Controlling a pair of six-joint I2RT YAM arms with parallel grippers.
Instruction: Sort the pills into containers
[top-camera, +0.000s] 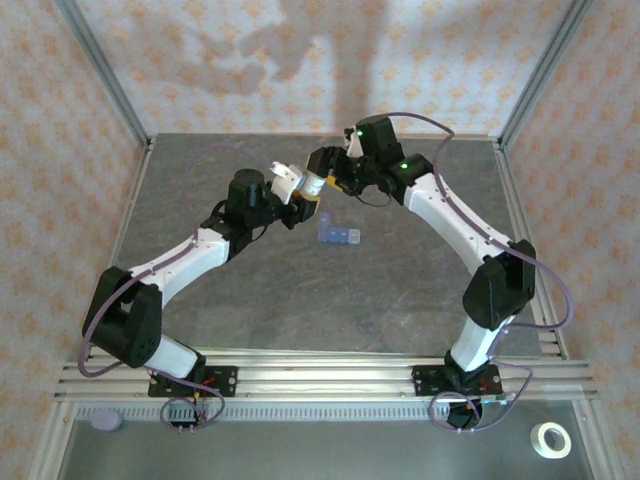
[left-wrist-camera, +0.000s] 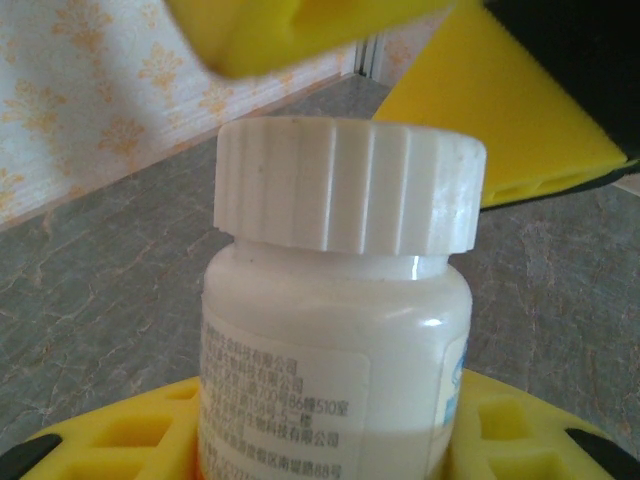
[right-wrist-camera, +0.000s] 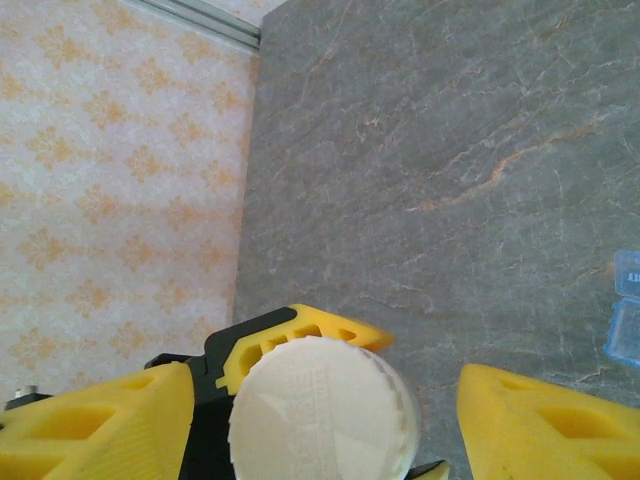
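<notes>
One desk, grey, stone-patterned top, walled on three sides with floral paper.

Two arms, bolted to the rail at the near edge: left arm and right arm, both reaching in to meet over the far middle of the desk.

Left hand: clenched on the pill bottle, its yellow fingers pressing the bottle's body from either side, low on the label.

Right hand: released, its yellow fingers spread to either side of the bottle's cap with a gap showing on each side; not touching the cap in the right wrist view.

One pill bottle, whitish plastic, with a printed paper label, held up off the desk between the two hands with its top end toward the right hand.

One cap, white, ribbed round the rim, seated on the bottle.

One pill-organiser strip, translucent blue, joined square compartments, lying flat on the desk near the middle, just nearer the arm bases than the hands and apart from both. Its contents cannot be told.

One roll of tape, pale, on the near ledge at far right.

One grey disc, on the near ledge at far left.
</notes>
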